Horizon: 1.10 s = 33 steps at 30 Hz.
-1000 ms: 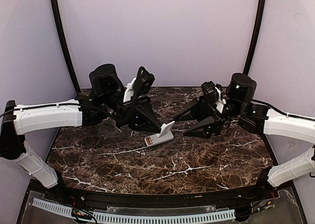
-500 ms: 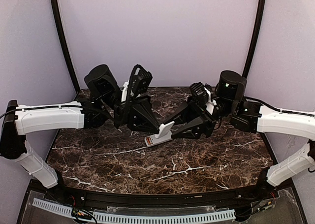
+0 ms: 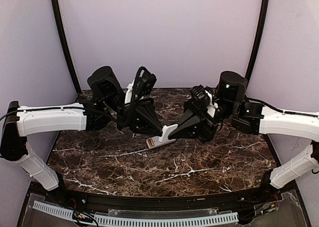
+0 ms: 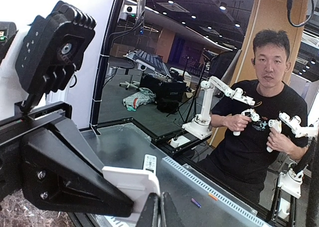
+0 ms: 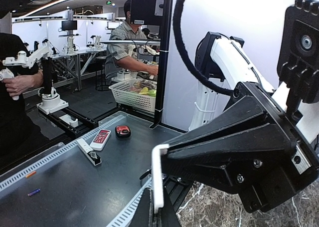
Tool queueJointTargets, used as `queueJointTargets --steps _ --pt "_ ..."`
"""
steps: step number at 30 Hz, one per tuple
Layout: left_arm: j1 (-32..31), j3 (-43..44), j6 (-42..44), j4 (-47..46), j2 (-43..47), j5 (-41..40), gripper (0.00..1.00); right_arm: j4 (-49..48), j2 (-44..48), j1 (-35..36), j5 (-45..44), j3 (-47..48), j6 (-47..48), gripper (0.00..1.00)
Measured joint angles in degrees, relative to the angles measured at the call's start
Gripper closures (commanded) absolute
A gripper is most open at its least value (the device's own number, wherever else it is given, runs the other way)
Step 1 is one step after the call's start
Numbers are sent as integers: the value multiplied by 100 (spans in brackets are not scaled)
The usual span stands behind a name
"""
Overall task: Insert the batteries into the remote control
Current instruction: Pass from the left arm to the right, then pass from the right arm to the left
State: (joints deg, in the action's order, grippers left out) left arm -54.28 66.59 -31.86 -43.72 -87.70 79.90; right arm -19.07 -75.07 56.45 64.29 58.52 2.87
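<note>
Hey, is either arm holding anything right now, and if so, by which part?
The right arm holds the flat white piece: the left tool is just letting go of one edge, the right tool pinches the opposite edge.

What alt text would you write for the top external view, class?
Two black-and-white arms meet over a dark marble table, the left arm's jaws starting to open and the right arm's jaws shut on a small flat white plastic piece. Beneath it lies a slim white remote control, an orange-red battery showing at its near end.
</note>
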Motion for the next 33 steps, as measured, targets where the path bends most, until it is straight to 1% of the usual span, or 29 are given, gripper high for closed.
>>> queueJointTargets --steps 1,2,3,4,5,6,7,8,9,10,11,13,14,16,20,22,26,29,33 --pt "2 0 42 44 0 0 63 17 0 0 9 0 -2 100" --pt "11 0 133 83 0 -28 57 37 0 0 13 2 2 100" --pt "28 0 203 179 2 -11 49 72 0 2 11 2 -4 100" --pt "42 0 284 254 22 44 45 188 7 -22 20 2 -7 100" --pt "52 0 413 385 76 -57 37 262 2 -39 15 2 -7 100" --pt "72 2 643 638 120 -177 34 308 2 -26 -7 2 -11 100" --pt "120 2 776 769 186 -245 25 321 2 -11 -20 2 -15 100" --pt "188 15 1123 1233 267 -431 22 321 11 -11 -50 2 -17 100" --pt "251 44 1543 1735 352 -671 15 326 17 -13 -87 2 -37 100" --pt "291 79 1875 2168 426 -898 12 330 17 -24 -122 2 -52 100" --pt "337 127 2293 2730 535 -1287 8 348 17 -57 -175 2 -103 100" --pt "404 173 2975 3530 778 -1989 3 380 2 -164 -251 2 -291 100" --pt "417 170 3309 3917 955 -2450 2 372 -35 -278 -271 2 -455 100" --pt "420 109 3810 4339 1300 -3289 2 330 -138 -494 -280 -15 -791 100" --pt "420 -428 4760 4647 2184 -4758 2 236 -468 -951 -282 -179 -1480 100" --pt "420 -654 5215 4774 2439 -5222 2 256 -671 -1123 -273 -243 -1788 100" --pt "363 -769 6113 5206 2350 -5908 4 315 -1088 -1366 -256 -284 -2323 100" --pt "142 -907 6677 5351 2092 -6450 6 393 -1353 -1451 -245 -284 -2612 100" --pt "-197 -1051 7134 5410 1753 -6935 12 411 -1801 -1458 -173 -249 -2966 100"
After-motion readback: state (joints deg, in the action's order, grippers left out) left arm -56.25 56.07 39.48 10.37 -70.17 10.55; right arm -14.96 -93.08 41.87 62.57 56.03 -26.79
